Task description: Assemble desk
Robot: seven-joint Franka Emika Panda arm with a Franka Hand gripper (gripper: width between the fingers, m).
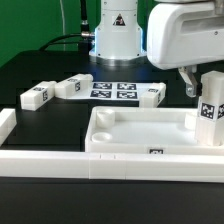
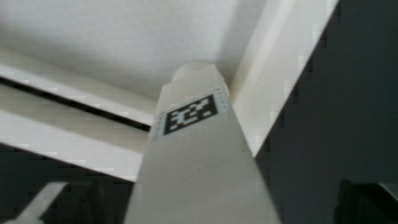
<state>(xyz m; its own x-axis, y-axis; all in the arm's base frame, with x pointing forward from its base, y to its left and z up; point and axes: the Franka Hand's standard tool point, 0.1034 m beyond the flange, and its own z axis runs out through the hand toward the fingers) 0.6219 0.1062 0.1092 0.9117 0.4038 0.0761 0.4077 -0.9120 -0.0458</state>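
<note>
**Leg upright in the corner, gripper open over it**

The tabletop point(image 1: 140, 128) lies rim up at the front of the table point(image 1: 40, 70), close behind the low wall point(image 1: 90, 160). One leg point(image 1: 210, 105) stands upright in its corner at the exterior view's right. In the wrist view you look straight down that leg point(image 2: 199, 150), tag facing the camera, with the tabletop point(image 2: 107, 40) behind it.

Your gripper point(image 1: 192, 88) hangs beside the leg's top. It is spread wide and holds nothing. In the wrist view the fingers point(image 2: 43, 203) sit out at the edges, with a gap on each side of the leg.

I judge the step in hand to be seating this leg. You can't tell from these views whether its foot is fully down in the recess, so don't assume it is.

- Centre the leg between the fingers before you close, so neither pad pushes it over first.
- Come down low enough to grip well below the top.
- Keep the leg vertical while you press or turn it, since a tilt could jam it or shift the tabletop.

Three loose legs point(image 1: 38, 95) point(image 1: 75, 87) point(image 1: 150, 95) lie flat behind the tabletop, around the marker board point(image 1: 113, 88), well apart from your work.
</note>
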